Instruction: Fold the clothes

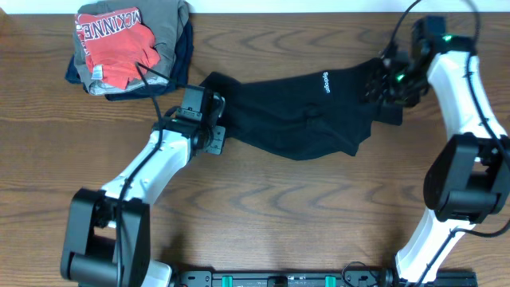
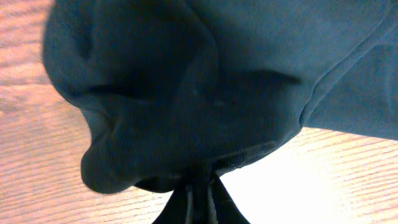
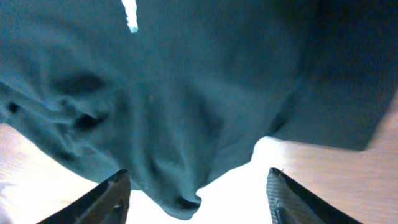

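The black top (image 1: 299,108) lies stretched across the middle of the wooden table, its small white logo (image 1: 326,82) facing up. My left gripper (image 1: 215,119) is at its left end, shut on a bunched fold of the black fabric (image 2: 186,112); the closed fingers (image 2: 199,202) pinch the cloth. My right gripper (image 1: 381,88) is at the top's right end. In the right wrist view its fingers (image 3: 199,196) stand wide apart, with a loose edge of the black fabric (image 3: 180,118) lying on the table below them, not clamped.
A stack of folded clothes, a red shirt with white letters (image 1: 115,40) on top of grey and navy garments, sits at the back left. Bare wooden table (image 1: 279,207) lies in front of the top.
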Motion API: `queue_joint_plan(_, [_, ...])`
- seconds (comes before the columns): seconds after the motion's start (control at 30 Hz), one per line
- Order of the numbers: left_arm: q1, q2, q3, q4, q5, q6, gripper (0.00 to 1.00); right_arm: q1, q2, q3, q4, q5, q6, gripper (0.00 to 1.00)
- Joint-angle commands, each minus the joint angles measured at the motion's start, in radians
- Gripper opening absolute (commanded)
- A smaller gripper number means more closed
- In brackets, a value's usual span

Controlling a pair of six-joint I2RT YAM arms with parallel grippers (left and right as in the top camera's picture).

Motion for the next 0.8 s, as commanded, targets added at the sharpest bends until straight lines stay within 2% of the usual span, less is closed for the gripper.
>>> queue_joint_plan(0.0, [0.002,-0.002,0.01,-0.003,-0.023,-0.011,0.06,0.04,-0.001,-0.084,0.019,0.034,0.079,0.7])
queue_joint_plan(0.1, [0.002,-0.002,0.009,-0.003,-0.043,-0.011,0.06,0.068,-0.005,-0.141,0.035,0.076,0.133,0.7])
queue_joint_plan(0.2, [0.005,-0.002,0.009,0.0,-0.046,-0.011,0.06,0.108,-0.028,-0.218,0.091,0.127,0.183,0.65])
queue_joint_plan(0.4, [0.009,-0.002,0.009,0.001,-0.046,-0.015,0.06,0.152,-0.066,-0.342,0.186,0.156,0.233,0.61])
queue_joint_plan(0.77, [0.009,-0.002,0.009,0.0,-0.045,-0.031,0.06,0.154,-0.076,-0.389,0.232,0.141,0.252,0.46])
